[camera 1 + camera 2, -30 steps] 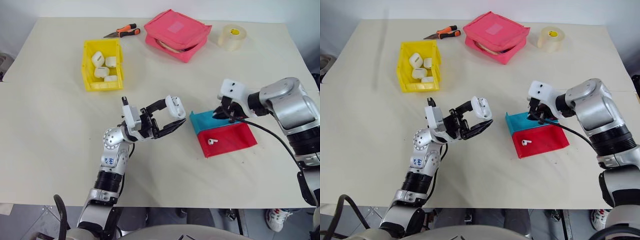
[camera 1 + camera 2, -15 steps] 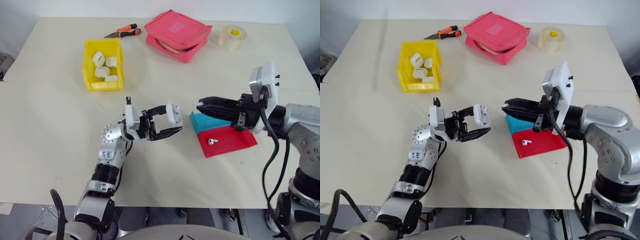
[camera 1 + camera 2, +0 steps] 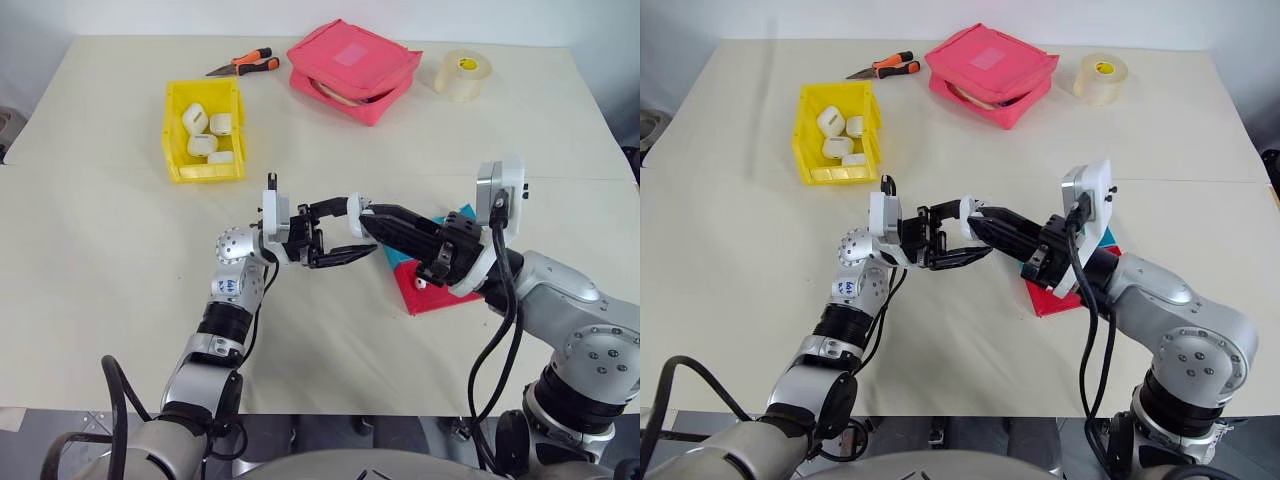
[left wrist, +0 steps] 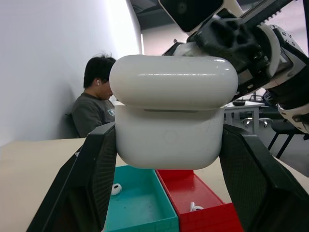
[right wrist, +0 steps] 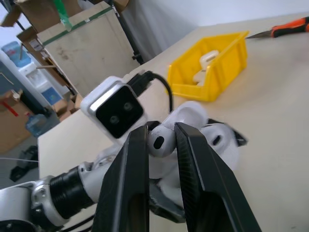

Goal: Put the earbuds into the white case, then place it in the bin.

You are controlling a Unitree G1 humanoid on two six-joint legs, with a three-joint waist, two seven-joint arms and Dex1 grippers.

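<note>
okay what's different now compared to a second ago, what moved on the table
The right gripper, pinching an earbud, swung from the blue tray over to the white case. The left gripper kept the case clamped. Unchanged: the yellow bin, red tray, pink pouch, tape, cutters.

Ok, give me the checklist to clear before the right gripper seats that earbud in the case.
1. White case clamped in the left gripper: ok.
2. Earbud pinched in the right gripper: ok.
3. Right gripper's tip brought up to the case: ok.
4. Case lid open enough to take the earbud: cannot tell.
5. Other earbuds waiting: one in the blue tray, one in the red tray: ok.
6. Yellow bin has room beside the cases already inside: ok.
</note>
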